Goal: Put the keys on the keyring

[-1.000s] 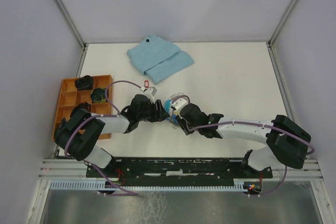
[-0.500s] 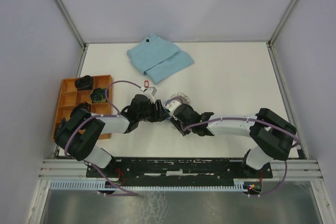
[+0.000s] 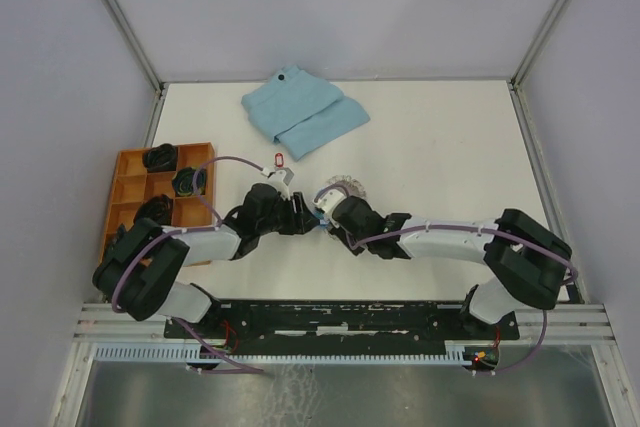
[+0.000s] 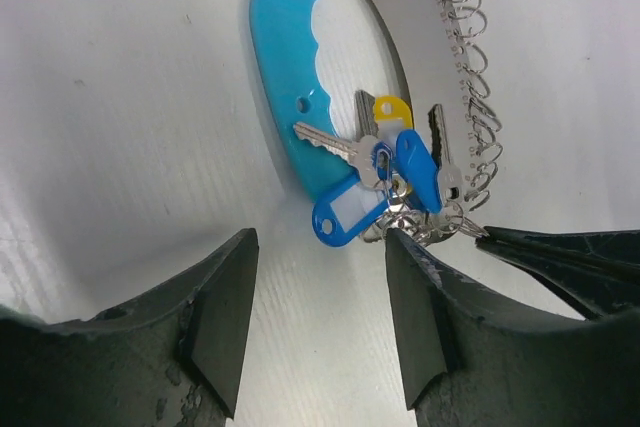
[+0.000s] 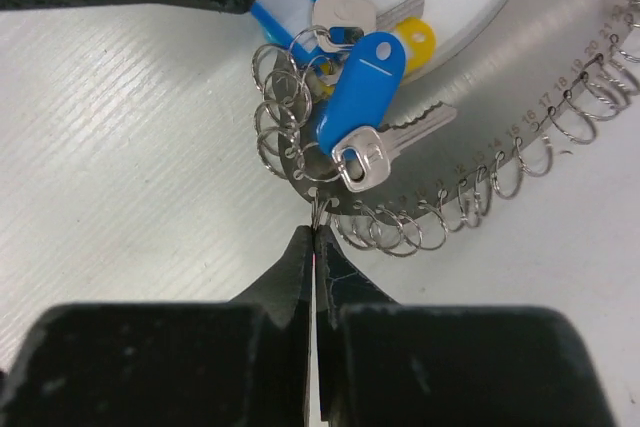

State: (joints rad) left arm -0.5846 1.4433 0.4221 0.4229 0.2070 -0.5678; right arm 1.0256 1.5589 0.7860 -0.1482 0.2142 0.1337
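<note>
The keyring (image 5: pixel 520 117) is lying on the white tabletop (image 4: pixel 120 127) near its middle, just ahead of both grippers. In the left wrist view its light-blue strap (image 4: pixel 290 97) is running lengthwise from the top of the picture down toward the lower right. A grey arc strung with small wire rings (image 4: pixel 465 77) is curving along beside the strap. Tiny numerals are running along that arc, one by each ring, some of them readable in the right wrist view.

Three keys are sitting at the ring cluster. One, with a blue-framed tag (image 4: pixel 350 217), is pointing its blade up and left across the strap. Another, with a solid blue tag (image 5: pixel 360 87), is lying slantwise in the right wrist view, with its silver blade (image 5: pixel 415 125) pointing to the right. A yellow tag (image 5: pixel 415 42) is peeking out behind it. Neither blue tag is showing any writing.

The right gripper (image 5: pixel 316 247) is pinching tight on one wire ring at the edge of the keyring. The left gripper (image 4: pixel 318 277) is standing partly open with nothing between its fingers, its tips just short of the blue-framed tag.

From above, a red-tagged key (image 3: pixel 278 159) is lying just beyond the left gripper, apart from the keyring. A folded blue cloth (image 3: pixel 303 112) is resting farther back, and an orange tray (image 3: pixel 128 175) is sitting at the left.
</note>
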